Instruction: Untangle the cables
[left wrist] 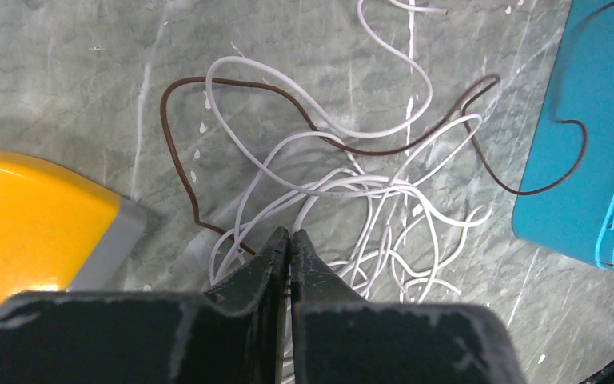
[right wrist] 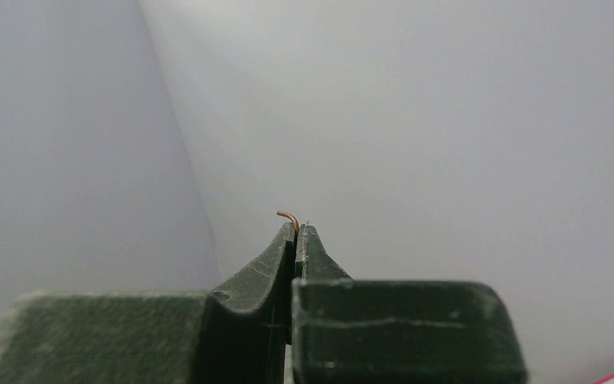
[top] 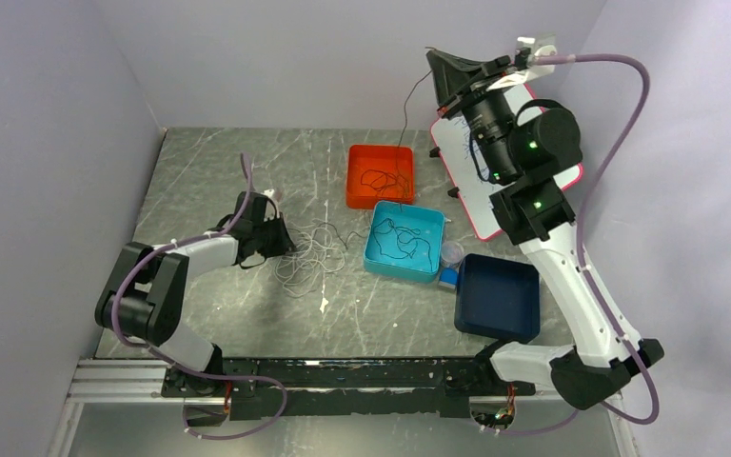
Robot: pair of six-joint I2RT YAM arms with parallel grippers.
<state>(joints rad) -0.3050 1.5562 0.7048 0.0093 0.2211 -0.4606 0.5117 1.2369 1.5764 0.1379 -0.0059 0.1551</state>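
Note:
A tangle of thin white cables (left wrist: 368,192) lies on the grey table, with one brown cable (left wrist: 184,160) looped through it and running to the teal tray (left wrist: 560,96). My left gripper (left wrist: 289,232) sits low at the tangle's near edge (top: 284,238), shut, with a white strand in the slit between its fingers. My right gripper (right wrist: 297,226) is raised high at the back (top: 433,59), shut on a thin brown cable whose end (right wrist: 288,214) curls out past the tips. That cable (top: 405,114) hangs down to the orange tray (top: 357,157).
Dark cable loops lie in the orange tray and in the teal tray (top: 433,224). A dark blue tray (top: 498,297) and a pink-rimmed white board (top: 457,152) stand at the right. A yellow and grey object (left wrist: 32,224) lies left of my left gripper.

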